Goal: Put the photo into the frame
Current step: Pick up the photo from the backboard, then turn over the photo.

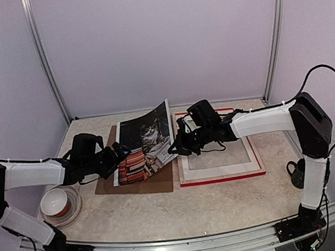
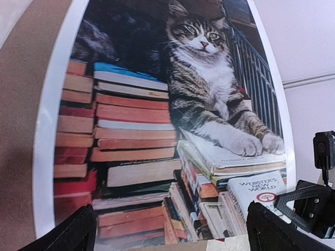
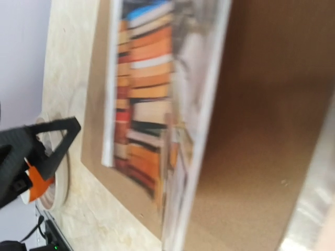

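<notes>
Near left corner of the table point(image 1: 225, 207): a red-and-white bowl point(image 1: 57, 202) sits beside the left arm, well apart from the action.
Right side, same depth: a small dark mug point(image 1: 294, 173) stands by the right arm, its handle showing.
Frame point(image 1: 222, 177): it lies flat on the table, red rim outside, pale band inside, just to the right of the brown backing board point(image 1: 144, 184). The right arm reaches across it.
Left gripper point(image 1: 120, 153): jaws spread wide and holding nothing, low at the photo's left edge. Its wrist view shows both fingertips point(image 2: 78, 230) apart, with the cat print filling the view ahead.
Right gripper point(image 1: 176, 150): clamped tight on the photo's right edge, towards the near corner, and it holds that side up.
Photo point(image 1: 144, 141): the left part rests on the backing board, the right part is raised and curling, and the far right corner stands highest. It is not over the frame yet.
Handling: by the look of that curl this is thin, light paper, floppy under its own weight and quick to crease.
Where to grip: the white border is the safe place, pinched at the edge and never on the picture.
Judgement: one pinch leaves the sheet sagging, so the open left pincer taking the opposite border would keep it flat for the carry.
Risk: dragging it could catch a corner on the red rim and fold it.
</notes>
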You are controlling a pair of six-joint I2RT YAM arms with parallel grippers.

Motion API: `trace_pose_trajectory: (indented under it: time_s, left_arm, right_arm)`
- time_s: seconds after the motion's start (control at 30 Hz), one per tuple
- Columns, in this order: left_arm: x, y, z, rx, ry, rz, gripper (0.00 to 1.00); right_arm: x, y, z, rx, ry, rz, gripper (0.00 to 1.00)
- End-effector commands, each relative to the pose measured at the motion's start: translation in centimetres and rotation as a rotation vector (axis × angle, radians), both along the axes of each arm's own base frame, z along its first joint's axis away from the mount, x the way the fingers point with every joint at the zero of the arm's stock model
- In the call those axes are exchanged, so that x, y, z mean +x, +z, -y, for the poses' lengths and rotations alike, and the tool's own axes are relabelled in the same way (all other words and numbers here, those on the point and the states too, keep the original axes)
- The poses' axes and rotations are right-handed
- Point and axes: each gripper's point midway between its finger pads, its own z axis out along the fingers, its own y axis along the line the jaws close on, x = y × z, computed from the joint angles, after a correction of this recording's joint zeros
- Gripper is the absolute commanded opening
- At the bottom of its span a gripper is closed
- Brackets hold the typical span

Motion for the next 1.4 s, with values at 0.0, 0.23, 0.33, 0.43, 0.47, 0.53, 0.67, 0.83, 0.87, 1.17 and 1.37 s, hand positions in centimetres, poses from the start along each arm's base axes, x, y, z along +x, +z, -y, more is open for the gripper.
trace_pose_trajectory:
  time_s: [0.0, 0.23, 0.33, 0.43, 0.47, 0.53, 0.67, 0.83, 0.87, 1.17, 1.37]
  left_arm:
    - [0.6, 1.8, -0.1, 0.010, 0.004, 0.048, 0.99]
    - [0.5, 1.2, 0.2, 0.014, -0.004, 0.039, 0.99]
    - [0.4, 1.0, 0.4, 0.008, -0.009, 0.030, 0.99]
    - [0.4, 1.0, 0.6, 0.006, -0.015, 0.032, 0.99]
    - [0.4, 0.9, 0.6, 0.008, -0.017, 0.032, 0.99]
    - [0.4, 0.9, 0.6, 0.008, -0.018, 0.030, 0.99]
    - [0.4, 0.8, 0.8, 0.004, -0.026, 0.031, 0.99]
    - [0.3, 0.5, 1.2, -0.002, -0.036, 0.022, 0.99]
    - [0.2, 0.3, 1.3, -0.003, -0.039, 0.019, 0.99]
    - [2.1, 3.1, 3.0, -0.099, -0.017, 0.062, 0.99]
    - [4.1, 3.8, 6.0, -0.150, -0.036, 0.071, 0.99]
  right_arm:
    - [1.6, 4.1, 2.8, -0.057, -0.015, 0.109, 0.00]
    - [2.6, 8.8, 6.9, -0.137, -0.023, 0.200, 0.00]
    - [3.0, 10.6, 9.3, -0.206, -0.042, 0.217, 0.00]
    - [3.4, 11.9, 12.5, -0.313, -0.078, 0.233, 0.00]
    - [3.5, 12.5, 13.7, -0.350, -0.094, 0.239, 0.00]
    - [3.7, 13.4, 16.2, -0.422, -0.125, 0.247, 0.00]
    - [4.0, 16.1, 21.1, -0.589, -0.206, 0.295, 0.00]
    - [4.0, 20.6, 24.7, -0.748, -0.274, 0.348, 0.00]
    - [4.1, 21.3, 24.7, -0.750, -0.269, 0.361, 0.00]
    - [4.2, 20.8, 20.4, -0.731, -0.089, 0.395, 0.00]
    - [1.9, 13.2, 15.1, -0.849, 0.120, 0.340, 0.00]
